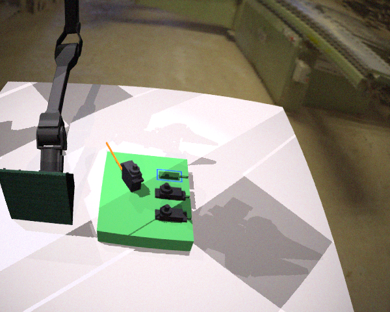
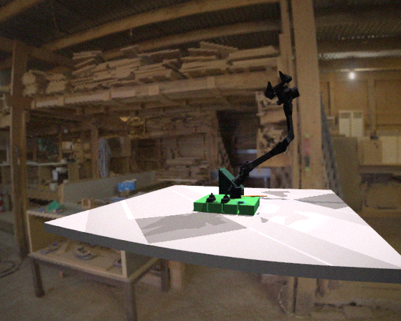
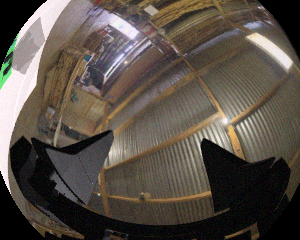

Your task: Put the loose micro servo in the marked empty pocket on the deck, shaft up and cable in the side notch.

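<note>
The loose black micro servo (image 1: 131, 175) (image 2: 236, 191) stands on top of the green deck (image 1: 116, 214) (image 2: 248, 209), left of the pocket in the top view, shaft upward. Its orange cable (image 1: 113, 155) (image 2: 256, 196) reaches out past the deck's edge. The marked pocket (image 1: 169, 175) (image 2: 241, 202), outlined in blue, is empty, with a side notch at its right in the top view. My gripper (image 2: 275, 79) (image 3: 158, 139) is wide open and empty, high above the table and far from the servo. In the top view the gripper is out of frame.
Two black servos (image 1: 169, 192) (image 1: 170, 214) sit in the deck's other pockets beside the marked one. A dark green upright panel (image 1: 37, 196) (image 2: 226, 182) stands near the arm's base, beside the deck. The deck rests on the white table (image 1: 221, 285) (image 2: 280, 249).
</note>
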Robot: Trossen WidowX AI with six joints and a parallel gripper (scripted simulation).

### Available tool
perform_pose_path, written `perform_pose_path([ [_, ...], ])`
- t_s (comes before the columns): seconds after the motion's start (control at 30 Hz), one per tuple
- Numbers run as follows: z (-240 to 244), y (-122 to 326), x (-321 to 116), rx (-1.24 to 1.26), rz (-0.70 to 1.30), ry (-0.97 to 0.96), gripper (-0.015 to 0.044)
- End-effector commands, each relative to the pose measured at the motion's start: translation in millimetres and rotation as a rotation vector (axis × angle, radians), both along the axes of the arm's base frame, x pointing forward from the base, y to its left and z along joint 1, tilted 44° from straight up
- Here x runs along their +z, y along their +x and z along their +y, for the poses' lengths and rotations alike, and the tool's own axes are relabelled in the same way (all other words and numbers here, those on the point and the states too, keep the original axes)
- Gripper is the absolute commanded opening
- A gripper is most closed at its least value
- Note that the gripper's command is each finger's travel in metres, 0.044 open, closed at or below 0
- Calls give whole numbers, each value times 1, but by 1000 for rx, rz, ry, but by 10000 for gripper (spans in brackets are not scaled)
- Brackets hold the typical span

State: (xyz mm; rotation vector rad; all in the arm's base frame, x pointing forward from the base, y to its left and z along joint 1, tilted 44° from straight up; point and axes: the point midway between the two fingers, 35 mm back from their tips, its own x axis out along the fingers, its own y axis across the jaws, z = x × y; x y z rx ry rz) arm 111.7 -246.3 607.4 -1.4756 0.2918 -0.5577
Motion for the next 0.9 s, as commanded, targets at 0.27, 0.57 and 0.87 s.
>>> perform_pose_path([
  [0.27,-31,31,-46,64,41,98,440],
  [0.57,-38,47,-68,99,62,157,440],
  [0.87,-53,83,-128,175,169,248,440],
])
